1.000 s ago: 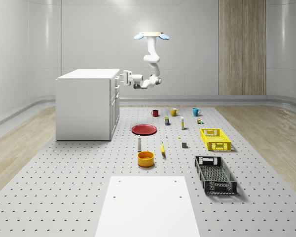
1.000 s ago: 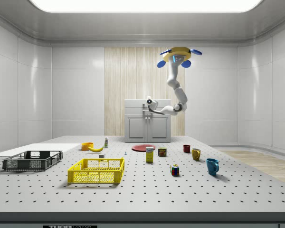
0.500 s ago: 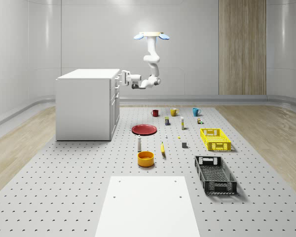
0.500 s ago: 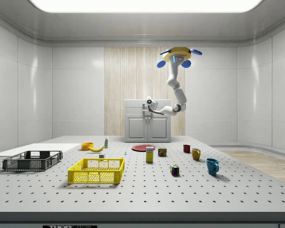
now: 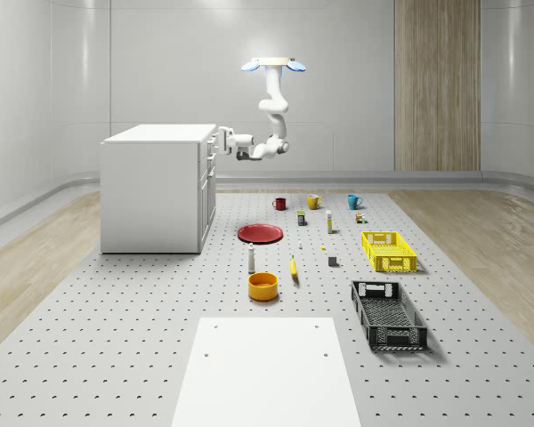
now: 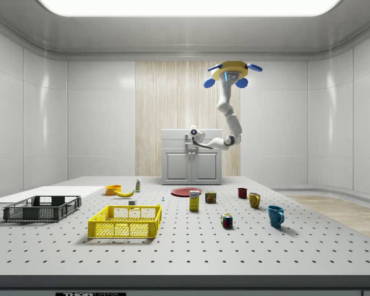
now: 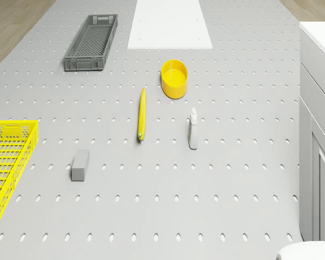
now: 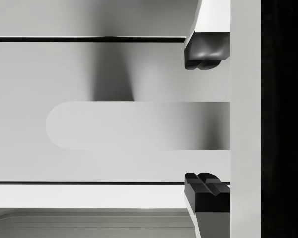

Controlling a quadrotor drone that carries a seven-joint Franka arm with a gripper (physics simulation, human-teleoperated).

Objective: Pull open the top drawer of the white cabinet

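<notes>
The white cabinet [image 5: 151, 191] stands at the whole-scene view's left, with its front facing right. My drone [image 5: 273, 64] hovers high above the table, to the right of that front. The arm reaches down and across to the top drawer. My gripper [image 5: 221, 137] is at the drawer front, and in the side view the gripper [image 6: 193, 132] is level with the top of the cabinet [image 6: 191, 163]. In the wrist view the gripper [image 8: 206, 121] is open. Its dark fingertips [image 8: 206, 55] straddle the rounded drawer handle [image 8: 134, 125], with a gap on each side.
On the perforated table right of the cabinet lie a red plate [image 5: 260, 233], an orange bowl [image 5: 262, 286], a banana [image 5: 294, 267] and a small bottle [image 5: 251, 259]. A yellow crate [image 5: 388, 251], a black crate [image 5: 388, 314], several mugs and a white mat [image 5: 267, 369] lie farther off.
The arm has drawn in slightly, carrying the gripper a little closer to the cabinet front. The drone holds its place.
</notes>
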